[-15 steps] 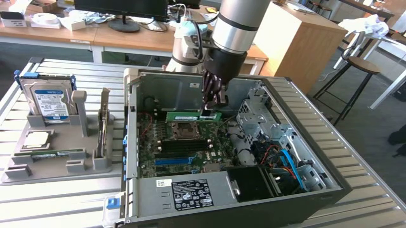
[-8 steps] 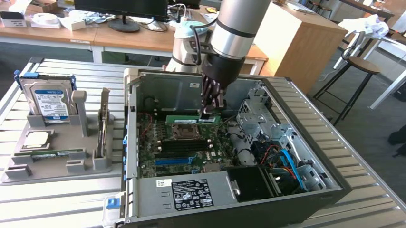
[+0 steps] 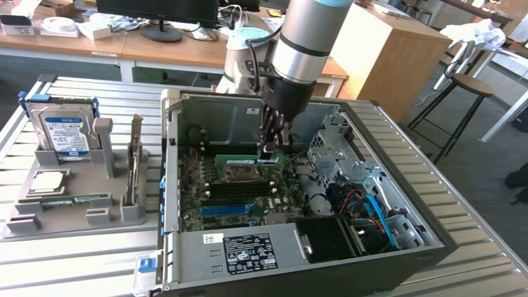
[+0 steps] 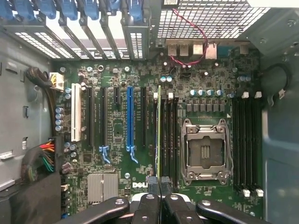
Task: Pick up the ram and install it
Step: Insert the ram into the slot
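The work stood at the installing step, with the pick-up apparently done. The black two-fingered claw [image 3: 271, 154] [image 4: 160, 183] was closed on the ram [image 3: 243, 159] [image 4: 159, 130], a long, thin green circuit-board stick. It reached down inside the open grey metal computer case [image 3: 169, 185], which lay on the slatted metal table [image 3: 74, 260].

In the wrist view the stick ran edge-on straight out from between the fingertips, pinched at its near end. Directly beneath the claw were the black memory slots [image 4: 169, 135] of the green motherboard [image 4: 140, 70]. The stick lined up along them, at the outermost slot on the side away from the silver square processor socket [image 4: 204, 151]. In the exterior view the stick hung level just under the claw and seemed to sit slightly above the board. Whether its lower edge had entered the slot could not be told.

Seating it would likely call for keeping the edge parallel with the slot, a straight downward press, and end latches free to close.
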`<action>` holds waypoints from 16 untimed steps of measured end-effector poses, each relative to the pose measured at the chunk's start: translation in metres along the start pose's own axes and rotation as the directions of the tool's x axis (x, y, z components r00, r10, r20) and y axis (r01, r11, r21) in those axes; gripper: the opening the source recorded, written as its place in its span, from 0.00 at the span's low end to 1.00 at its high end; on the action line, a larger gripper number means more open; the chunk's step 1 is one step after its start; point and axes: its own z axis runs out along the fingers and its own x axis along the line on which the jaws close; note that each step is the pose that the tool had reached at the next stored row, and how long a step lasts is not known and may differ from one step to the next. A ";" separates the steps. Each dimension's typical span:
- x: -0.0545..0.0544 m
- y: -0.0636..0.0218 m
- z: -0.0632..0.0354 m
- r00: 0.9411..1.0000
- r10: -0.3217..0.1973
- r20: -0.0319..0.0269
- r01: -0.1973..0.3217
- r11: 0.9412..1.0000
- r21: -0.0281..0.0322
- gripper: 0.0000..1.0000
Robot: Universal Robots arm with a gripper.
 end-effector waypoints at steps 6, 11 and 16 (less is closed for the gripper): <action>0.000 -0.0003 0.0078 1.000 0.000 0.000 0.000 1.000 0.000 0.11; 0.000 -0.0005 0.0125 1.000 0.000 0.000 0.000 1.000 0.000 0.11; 0.000 -0.0007 0.0164 1.000 0.000 0.000 0.000 1.000 0.000 0.11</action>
